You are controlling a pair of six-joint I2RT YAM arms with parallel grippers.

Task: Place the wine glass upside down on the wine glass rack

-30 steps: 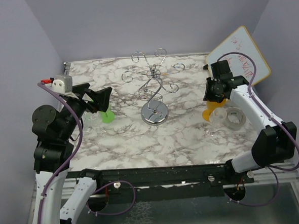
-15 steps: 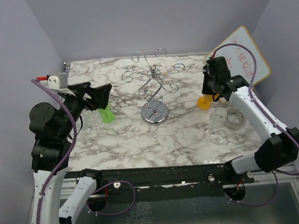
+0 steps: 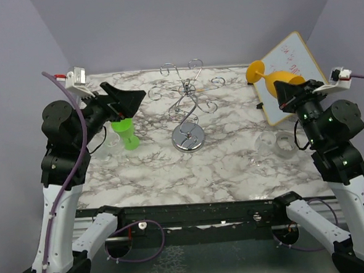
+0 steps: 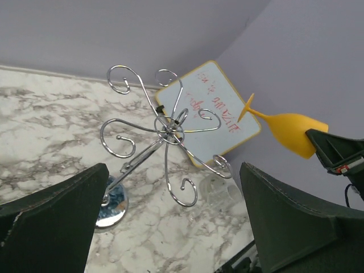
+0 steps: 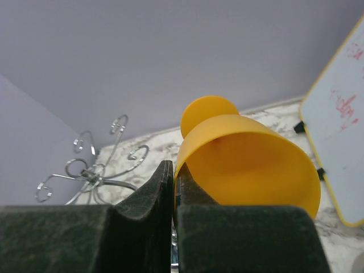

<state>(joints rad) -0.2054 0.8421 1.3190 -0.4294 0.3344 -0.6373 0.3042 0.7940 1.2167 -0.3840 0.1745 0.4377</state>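
The chrome wine glass rack (image 3: 186, 102) stands at the table's centre on its round mirrored base (image 3: 188, 138); its scroll arms carry nothing. It also shows in the left wrist view (image 4: 165, 128) and the right wrist view (image 5: 91, 170). My right gripper (image 3: 282, 88) is shut on the rim of an orange wine glass (image 3: 271, 78) and holds it in the air on its side, foot towards the rack, to the right of the rack. The glass fills the right wrist view (image 5: 250, 165), pinched at the jaws (image 5: 174, 170). My left gripper (image 3: 123, 103) is open and empty, left of the rack.
A green plastic glass (image 3: 127, 135) and a clear glass (image 3: 108, 144) stand under the left gripper. A yellow-framed whiteboard (image 3: 295, 61) leans at the back right. Clear glasses (image 3: 275, 144) sit on the table at the right, below the held glass.
My right arm has lifted the orange glass off the table, up and to the right, and tipped it onto its side. My left gripper has risen a little.
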